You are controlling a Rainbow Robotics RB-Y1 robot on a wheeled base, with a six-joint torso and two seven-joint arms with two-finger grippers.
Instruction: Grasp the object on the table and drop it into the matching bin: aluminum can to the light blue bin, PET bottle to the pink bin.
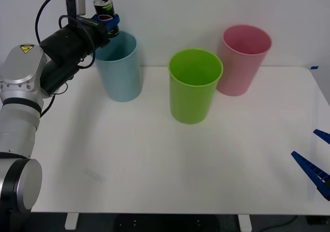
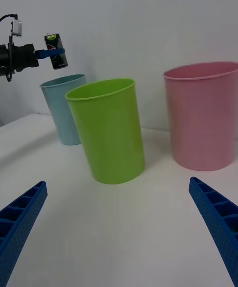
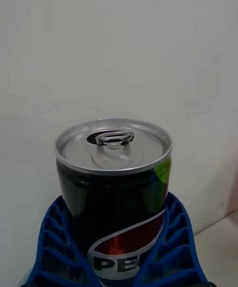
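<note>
Above the far-left light blue bin (image 1: 119,67) | left gripper (image 1: 107,25) fingers clamped round aluminum can (image 1: 106,16), upright over rim, placed for a drop into its matching bin | right gripper (image 2: 119,227) idle, fingers spread empty, near right over bench (image 1: 170,165)

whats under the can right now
The aluminum can, shut in the left tool, hangs above the light blue bin, near its rim. The can's own underside is covered from view.

Lime green bin (image 1: 195,85) upright, between 2 other bins; plain pale wall (image 1: 206,5) behind.
</note>
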